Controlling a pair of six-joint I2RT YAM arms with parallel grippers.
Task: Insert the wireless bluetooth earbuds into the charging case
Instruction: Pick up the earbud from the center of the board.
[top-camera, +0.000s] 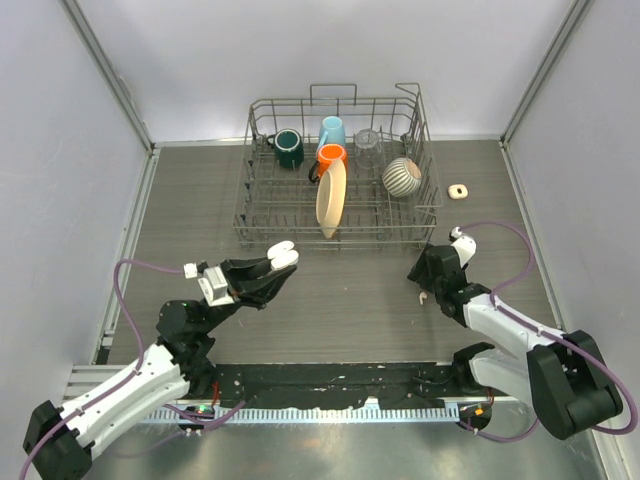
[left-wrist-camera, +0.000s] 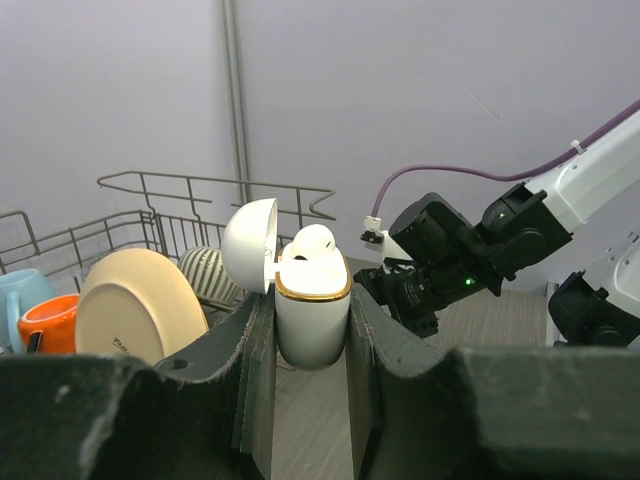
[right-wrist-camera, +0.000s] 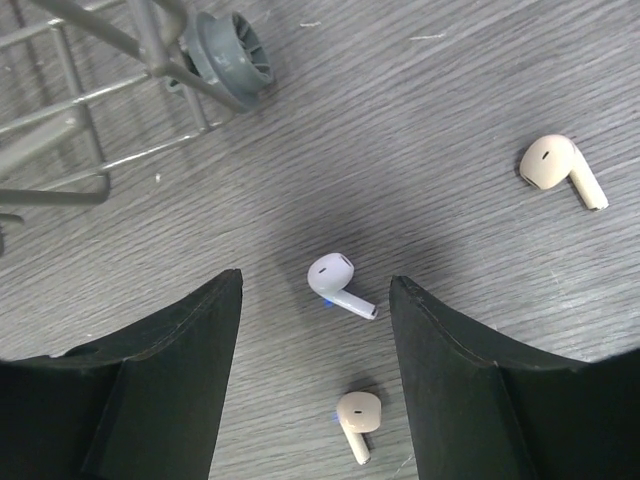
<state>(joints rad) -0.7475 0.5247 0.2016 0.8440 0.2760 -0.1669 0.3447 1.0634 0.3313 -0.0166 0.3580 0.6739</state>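
My left gripper (left-wrist-camera: 312, 325) is shut on a white charging case (left-wrist-camera: 312, 310) with a gold rim. It holds the case upright above the table with the lid (left-wrist-camera: 248, 245) open. One white earbud (left-wrist-camera: 312, 242) sits in the case. In the top view the case (top-camera: 282, 254) is left of centre, in front of the rack. My right gripper (right-wrist-camera: 315, 285) is open and points down at the table. A white earbud (right-wrist-camera: 338, 282) lies between its fingers. A cream earbud (right-wrist-camera: 357, 420) lies nearer and another cream earbud (right-wrist-camera: 560, 168) lies to the right. The right gripper (top-camera: 432, 272) is at the right of the table.
A wire dish rack (top-camera: 262, 215) stands at the back with a green mug (top-camera: 289, 148), a blue mug (top-camera: 332, 130), an orange mug (top-camera: 332, 156), a cream plate (top-camera: 330, 197), a glass (top-camera: 367, 141) and a striped bowl (top-camera: 402, 177). A small cream object (top-camera: 458, 191) lies right of it. The rack's wheel (right-wrist-camera: 228, 50) is close to my right gripper.
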